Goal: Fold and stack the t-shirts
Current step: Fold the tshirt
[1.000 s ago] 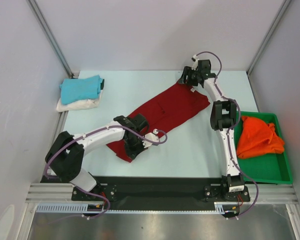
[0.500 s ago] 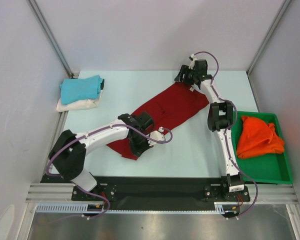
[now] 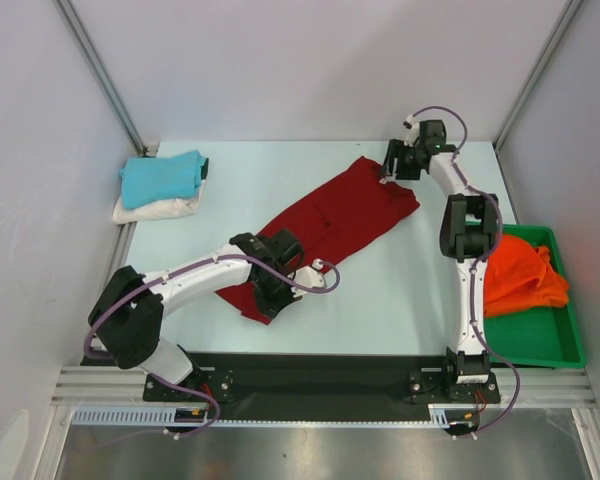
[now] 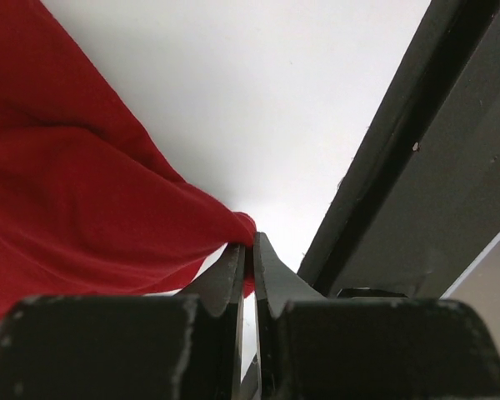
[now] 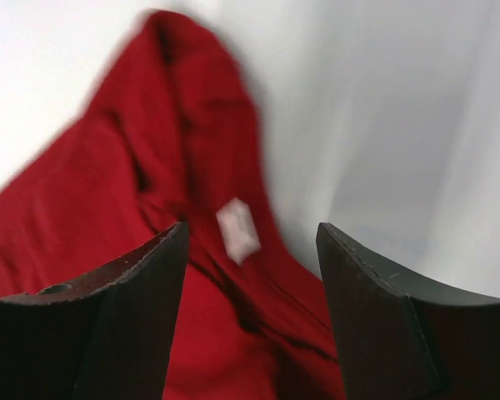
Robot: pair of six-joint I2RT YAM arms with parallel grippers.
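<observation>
The dark red t-shirt lies stretched in a long diagonal strip across the table's middle. My left gripper is shut on its near lower corner, and the left wrist view shows the red cloth pinched between the fingertips. My right gripper is open just above the shirt's far collar end; the right wrist view shows red cloth with a white label between the spread fingers. The turquoise t-shirt lies folded on the cream t-shirt at far left. The orange t-shirt lies crumpled in the tray.
A green plastic tray sits at the right edge. Metal frame posts and grey walls close in the back and sides. A black rail runs along the table's near edge.
My right gripper has stayed open and moved right. The collar end still lies flat. My left gripper still holds the lower corner, shifted slightly.
</observation>
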